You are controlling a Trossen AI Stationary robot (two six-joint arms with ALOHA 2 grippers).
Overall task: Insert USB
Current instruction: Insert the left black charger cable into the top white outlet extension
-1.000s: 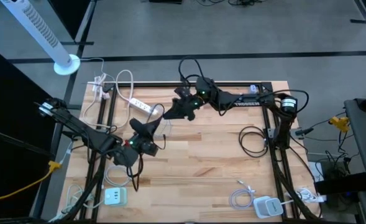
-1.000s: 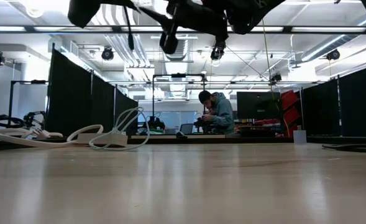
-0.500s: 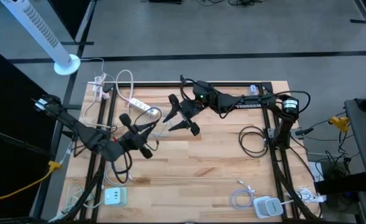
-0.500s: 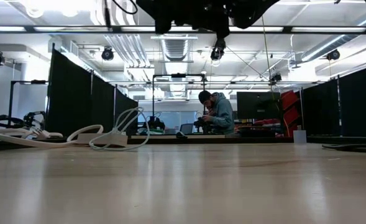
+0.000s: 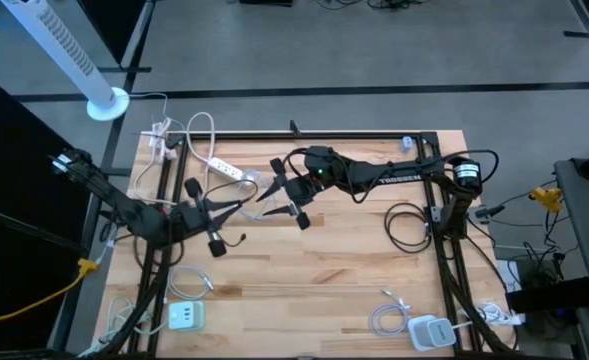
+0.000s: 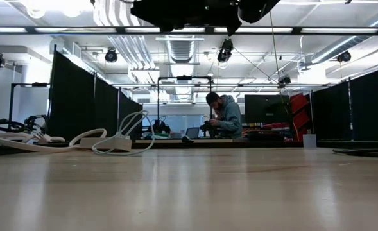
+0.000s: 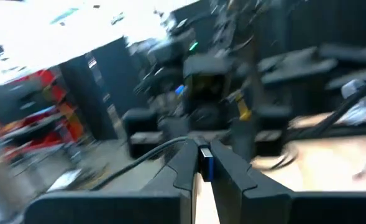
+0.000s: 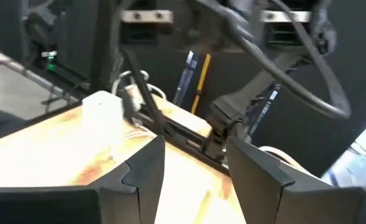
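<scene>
USB plug (image 7: pixel 205 163), blue-tipped on a dark cable: pinched between the closed fingers of the left gripper (image 7: pixel 201 177), centre-left of the high view. Right gripper (image 8: pixel 194 163), upper centre, fingers parted, holding nothing. Step, by judgement: carry. Next: hand over to the right gripper.

Ahead of me the counter (image 5: pixel 324 270) lies bare across its middle. White power strip (image 5: pixel 230 169) and black cable coil (image 5: pixel 406 225) hem the sides; chargers (image 5: pixel 185 316) crowd the near corners.
</scene>
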